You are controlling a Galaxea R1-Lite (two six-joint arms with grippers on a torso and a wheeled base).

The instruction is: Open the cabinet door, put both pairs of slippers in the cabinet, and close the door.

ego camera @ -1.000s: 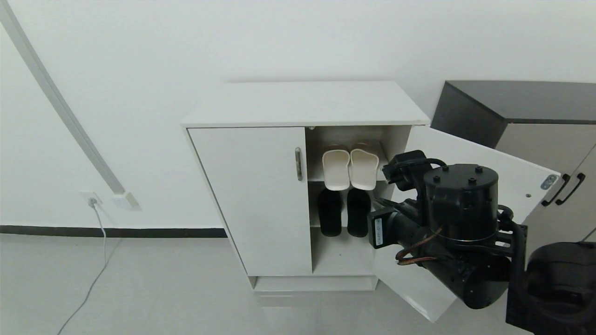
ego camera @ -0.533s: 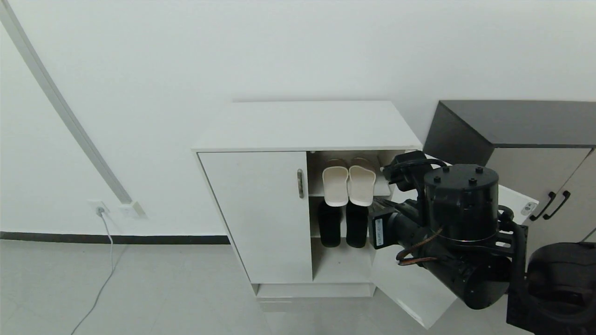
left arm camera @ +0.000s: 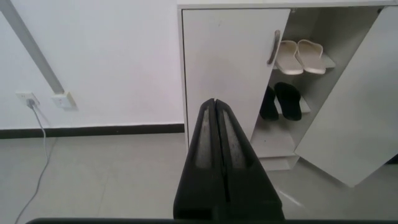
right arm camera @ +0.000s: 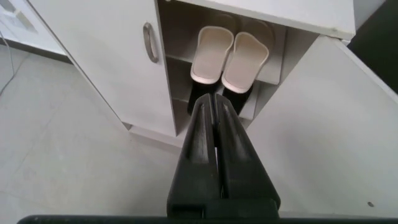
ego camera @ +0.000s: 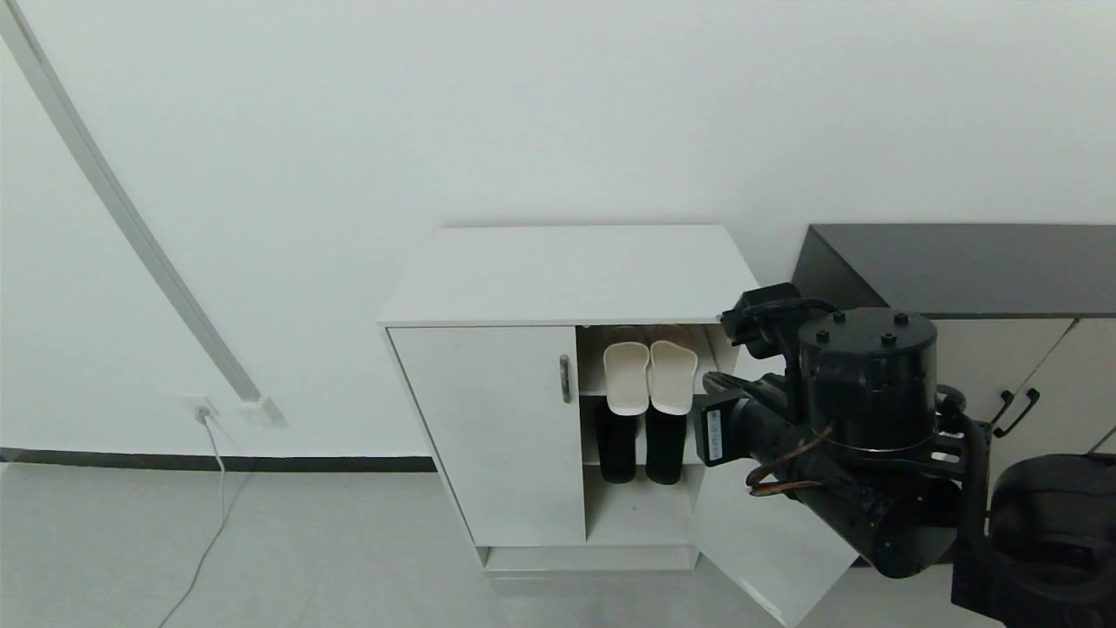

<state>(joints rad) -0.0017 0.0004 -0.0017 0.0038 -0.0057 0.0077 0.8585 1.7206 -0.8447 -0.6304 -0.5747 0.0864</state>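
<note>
Centrally, a white two-door wooden cabinet stands against the wall, its left door shut and bearing a slim metal handle, its right door swung wide. A cream pair of slippers lies on the upper shelf, with a black pair of slippers on the shelf directly below. The left gripper and right gripper each hang before the cabinet, clenched and empty; a small white sticker on the right arm carries print too small to read.
</note>
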